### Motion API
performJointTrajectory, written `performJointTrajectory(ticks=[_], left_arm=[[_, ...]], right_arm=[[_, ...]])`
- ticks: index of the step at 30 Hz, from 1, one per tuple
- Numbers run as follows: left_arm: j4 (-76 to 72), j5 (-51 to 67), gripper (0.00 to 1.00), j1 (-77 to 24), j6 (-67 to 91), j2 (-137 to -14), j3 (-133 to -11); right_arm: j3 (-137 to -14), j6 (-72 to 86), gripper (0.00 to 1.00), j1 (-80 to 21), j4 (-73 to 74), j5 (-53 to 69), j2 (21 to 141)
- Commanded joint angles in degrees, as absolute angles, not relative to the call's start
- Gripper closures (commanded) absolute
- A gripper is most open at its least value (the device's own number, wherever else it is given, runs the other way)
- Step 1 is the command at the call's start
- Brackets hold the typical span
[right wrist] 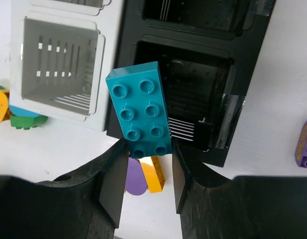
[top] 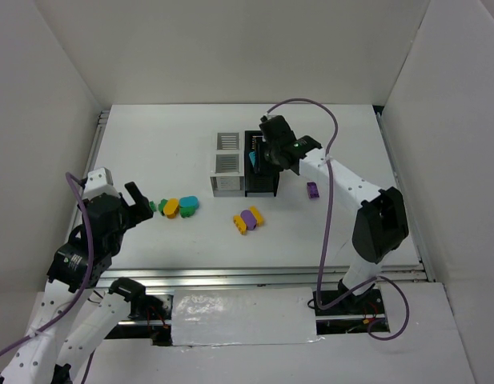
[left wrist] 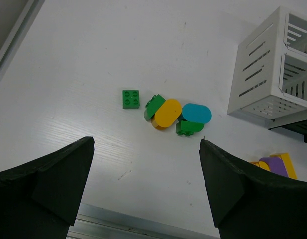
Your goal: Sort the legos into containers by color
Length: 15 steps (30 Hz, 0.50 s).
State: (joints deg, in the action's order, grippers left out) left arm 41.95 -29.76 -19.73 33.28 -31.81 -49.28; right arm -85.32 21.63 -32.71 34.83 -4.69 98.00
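White desk [top: 351,240] carries the 2x2 containers [top: 230,164] far of centre. Right tool [right wrist: 147,149], over the black bins [top: 261,188], clamps a teal brick [right wrist: 141,109], plain in its wrist view. Left tool [left wrist: 146,143] gapes empty near-left above loose legos [left wrist: 168,113]; overhead shows a purple brick [top: 312,190] right of the bins.

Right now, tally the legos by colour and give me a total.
Green legos: 3
Yellow legos: 3
Teal legos: 2, one in the right gripper
Purple legos: 2
Total: 10
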Motion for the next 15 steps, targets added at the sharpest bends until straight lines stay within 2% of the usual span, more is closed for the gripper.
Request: performJointTrajectory(ticks=[1, 3, 13, 14, 15], left_arm=[[40.3, -30.6, 0.0, -20.0, 33.3, -32.3, -49.7], [40.3, -30.4, 0.0, -20.0, 33.2, -32.3, -49.7], [40.1, -30.1, 0.0, -20.0, 33.0, -32.6, -49.7], [40.1, -30.1, 0.0, -20.0, 33.0, -32.6, -49.7], [40.1, -30.1, 0.0, -20.0, 33.0, -32.6, -49.7]], right_arm=[[-89.0, 21.2, 0.96, -33.0, 35.2, -8.1, 98.3], [-88.9, 21.1, 0.95, -33.0, 35.2, -8.4, 98.3], [-90.0, 18.3, 0.77, -32.8, 35.8, -13.9, 100.0], [-90.0, 18.2, 0.73, -32.7, 35.8, -14.1, 100.3], [-90.0, 18.1, 0.6, -32.7, 35.7, -13.9, 100.5]])
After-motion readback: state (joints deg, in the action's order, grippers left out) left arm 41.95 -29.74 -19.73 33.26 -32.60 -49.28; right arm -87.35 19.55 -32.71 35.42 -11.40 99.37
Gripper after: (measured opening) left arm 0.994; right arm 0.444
